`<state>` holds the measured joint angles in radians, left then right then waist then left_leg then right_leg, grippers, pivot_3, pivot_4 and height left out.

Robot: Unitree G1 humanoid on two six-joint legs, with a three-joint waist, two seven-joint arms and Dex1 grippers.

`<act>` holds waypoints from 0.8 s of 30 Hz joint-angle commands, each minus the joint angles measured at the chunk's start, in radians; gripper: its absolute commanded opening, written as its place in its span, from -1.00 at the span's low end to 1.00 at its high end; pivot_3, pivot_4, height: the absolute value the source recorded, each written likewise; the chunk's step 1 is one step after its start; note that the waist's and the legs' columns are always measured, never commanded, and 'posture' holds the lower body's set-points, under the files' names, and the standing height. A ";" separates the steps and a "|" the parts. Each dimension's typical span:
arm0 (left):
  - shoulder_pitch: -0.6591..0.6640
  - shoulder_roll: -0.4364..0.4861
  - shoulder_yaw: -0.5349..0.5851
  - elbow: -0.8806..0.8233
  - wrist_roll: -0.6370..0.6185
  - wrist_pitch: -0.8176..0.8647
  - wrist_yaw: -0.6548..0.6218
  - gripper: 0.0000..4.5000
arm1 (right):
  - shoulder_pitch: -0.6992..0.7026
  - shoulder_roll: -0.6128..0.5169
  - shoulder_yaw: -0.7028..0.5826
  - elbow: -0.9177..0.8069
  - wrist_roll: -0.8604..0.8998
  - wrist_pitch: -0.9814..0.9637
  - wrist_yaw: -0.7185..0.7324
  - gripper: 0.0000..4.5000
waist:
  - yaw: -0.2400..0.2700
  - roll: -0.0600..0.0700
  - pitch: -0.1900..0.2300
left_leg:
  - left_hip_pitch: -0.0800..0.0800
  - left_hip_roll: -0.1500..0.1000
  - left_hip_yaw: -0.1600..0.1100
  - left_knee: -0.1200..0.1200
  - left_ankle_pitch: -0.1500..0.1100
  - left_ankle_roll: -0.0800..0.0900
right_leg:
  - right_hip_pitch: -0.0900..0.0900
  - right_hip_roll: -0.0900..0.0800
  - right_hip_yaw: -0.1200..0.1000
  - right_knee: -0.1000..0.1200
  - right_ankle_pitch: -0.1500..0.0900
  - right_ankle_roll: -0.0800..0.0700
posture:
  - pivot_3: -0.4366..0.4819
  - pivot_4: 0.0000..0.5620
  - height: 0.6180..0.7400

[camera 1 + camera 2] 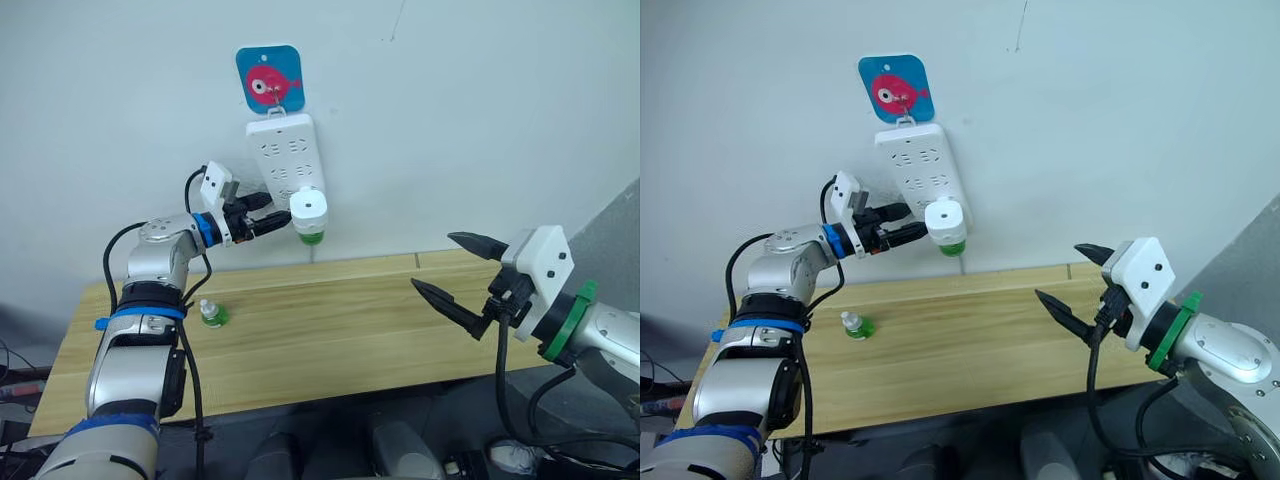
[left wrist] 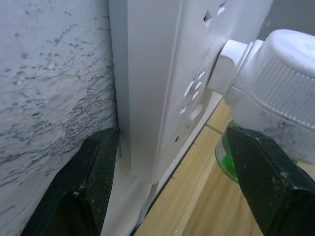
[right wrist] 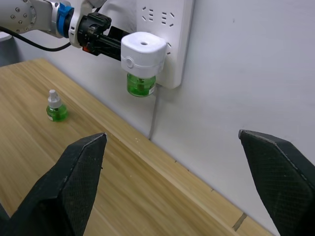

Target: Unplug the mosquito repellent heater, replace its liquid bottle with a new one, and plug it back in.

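The white mosquito repellent heater [image 1: 309, 207] is plugged into the lower end of the white power strip [image 1: 283, 150] on the wall. Its green liquid bottle [image 1: 312, 237] hangs under it. My left gripper [image 1: 279, 211] is open right beside the heater. In the left wrist view one of its fingers [image 2: 93, 182] is by the wall, the other is below the heater [image 2: 275, 83], and the strip's edge [image 2: 152, 98] lies between them. A small green bottle with a white cap [image 1: 211, 314] stands on the wooden table [image 1: 330, 330]. My right gripper [image 1: 433, 262] hangs open and empty over the table's right side.
A blue card with a pink fish [image 1: 270, 78] holds the strip on the wall. A thin cord [image 1: 313, 252] runs from the strip down to the table's back edge. A grey panel [image 1: 615, 235] stands at the far right.
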<state>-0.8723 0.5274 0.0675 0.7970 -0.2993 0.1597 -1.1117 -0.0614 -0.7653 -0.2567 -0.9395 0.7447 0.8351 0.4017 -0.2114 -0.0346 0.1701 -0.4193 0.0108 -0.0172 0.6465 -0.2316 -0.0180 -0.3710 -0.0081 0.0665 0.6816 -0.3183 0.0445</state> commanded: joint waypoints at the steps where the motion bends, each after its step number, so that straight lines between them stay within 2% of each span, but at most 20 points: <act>1: -0.060 0.000 -0.002 0.014 0.012 -0.039 -0.046 0.61 | -0.018 -0.008 -0.015 -0.040 0.033 0.001 -0.014 1.00 | 0.000 0.000 0.000 | -0.002 0.000 -0.001 0.000 0.000 0.000 | -0.001 0.000 0.000 0.000 0.000 0.000 | -0.85 -0.39 1.00; 15: -0.112 0.003 0.018 -0.006 0.008 -0.019 -0.145 0.61 | -0.068 -0.005 -0.002 -0.029 0.135 0.002 -0.034 1.00 | -0.008 0.001 0.001 | -0.006 -0.001 -0.005 0.002 0.000 0.000 | -0.003 0.003 0.001 0.000 0.000 0.001 | -0.84 -0.40 1.00; 18: -0.113 0.001 0.020 -0.005 0.011 -0.012 -0.140 0.36 | -0.117 0.009 0.029 -0.017 0.151 0.014 -0.072 1.00 | -0.009 0.001 0.001 | -0.006 -0.001 -0.005 0.002 0.000 0.000 | -0.003 0.003 0.002 0.000 0.000 0.001 | -0.84 -0.39 1.00; 21: -0.107 -0.001 0.018 -0.011 0.011 -0.005 -0.140 -0.04 | -0.196 0.043 0.090 0.009 0.147 0.040 -0.139 1.00 | -0.010 0.001 0.001 | -0.006 -0.001 -0.005 0.002 0.000 0.000 | -0.003 0.003 0.002 0.000 0.000 0.001 | -0.84 -0.39 1.00; 23: -0.100 -0.003 0.015 -0.019 0.011 0.000 -0.143 -0.34 | -0.261 0.076 0.158 0.043 0.086 0.069 -0.206 1.00 | -0.011 0.002 0.002 | -0.006 -0.001 -0.005 0.003 0.000 0.000 | -0.003 0.003 0.002 0.000 0.000 0.001 | -0.85 -0.38 1.00; 24: -0.095 -0.004 0.014 -0.025 0.011 0.002 -0.145 -0.42 | -0.295 0.100 0.195 0.068 0.048 0.096 -0.258 1.00 | -0.011 0.002 0.002 | -0.007 -0.001 -0.005 0.003 0.000 0.000 | -0.003 0.003 0.002 0.000 0.000 0.001 | -0.84 -0.38 1.00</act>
<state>-0.9475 0.5204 0.0742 0.8193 -0.2715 0.1562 -1.2515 -0.3187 -0.6846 -0.1019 -0.8934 0.8509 0.9017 0.2236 -0.2222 -0.0321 0.1722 -0.4259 0.0101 -0.0226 0.6502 -0.2313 -0.0180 -0.3737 -0.0052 0.0687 0.6822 -0.3178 0.0450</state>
